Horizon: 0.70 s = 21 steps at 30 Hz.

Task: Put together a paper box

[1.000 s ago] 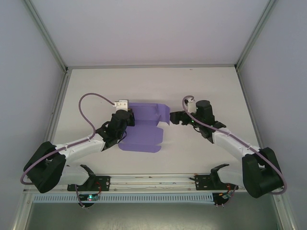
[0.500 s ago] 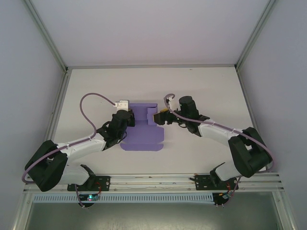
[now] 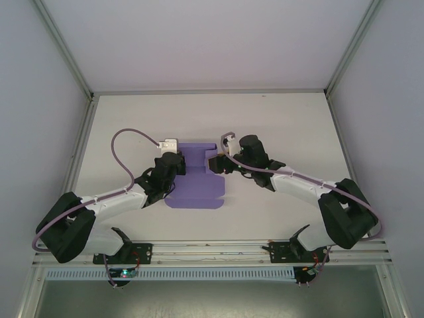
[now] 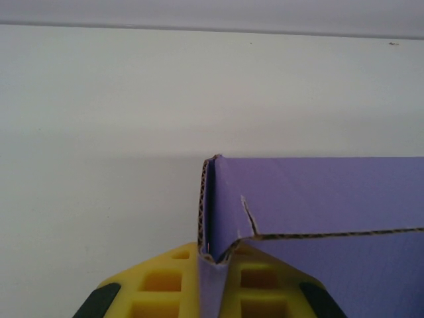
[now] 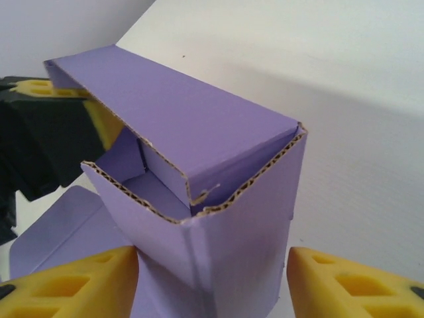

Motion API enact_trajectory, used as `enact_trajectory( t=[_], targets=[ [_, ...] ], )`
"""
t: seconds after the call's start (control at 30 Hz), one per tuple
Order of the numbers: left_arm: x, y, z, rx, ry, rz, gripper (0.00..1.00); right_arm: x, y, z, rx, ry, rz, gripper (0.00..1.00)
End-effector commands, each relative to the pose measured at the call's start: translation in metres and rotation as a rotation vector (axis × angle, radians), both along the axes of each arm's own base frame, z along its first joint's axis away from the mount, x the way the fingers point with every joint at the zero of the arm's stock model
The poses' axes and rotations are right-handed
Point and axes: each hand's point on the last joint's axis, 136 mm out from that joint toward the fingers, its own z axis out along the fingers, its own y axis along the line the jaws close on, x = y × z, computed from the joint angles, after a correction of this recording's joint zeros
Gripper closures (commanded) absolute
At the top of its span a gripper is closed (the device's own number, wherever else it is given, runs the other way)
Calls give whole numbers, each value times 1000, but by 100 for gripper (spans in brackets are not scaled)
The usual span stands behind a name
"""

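Note:
The purple paper box lies mid-table, partly folded, with its far part raised into walls and a flat panel spread toward me. My left gripper is shut on the box's doubled left wall; in the left wrist view the yellow pads pinch that corrugated edge. My right gripper is open at the box's right end. In the right wrist view its yellow fingers stand on either side of the upright right corner, with a gap on the right side. The box's open top shows inside flaps.
The white table is bounded by metal frame posts and grey walls at the left, right and back. A rail carrying both arm bases runs along the near edge. Grey-purple cables loop above each wrist.
My right gripper moved left to the box's right end, and the right flaps now stand folded up. Its jaws have narrowed around that end. The left gripper kept its hold.

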Motion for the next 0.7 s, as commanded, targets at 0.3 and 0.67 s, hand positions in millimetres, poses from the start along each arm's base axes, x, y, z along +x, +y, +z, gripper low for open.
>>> enact_trajectory(
  t=[0.3,0.67],
  targets=[
    [4,-3,7,-13,-20,4,100,38,-10,-32,-263,-18,-240,69],
    [6,9,0,17,18,89,100,51,-72,-66,-681,6,-527,100]
  ],
)
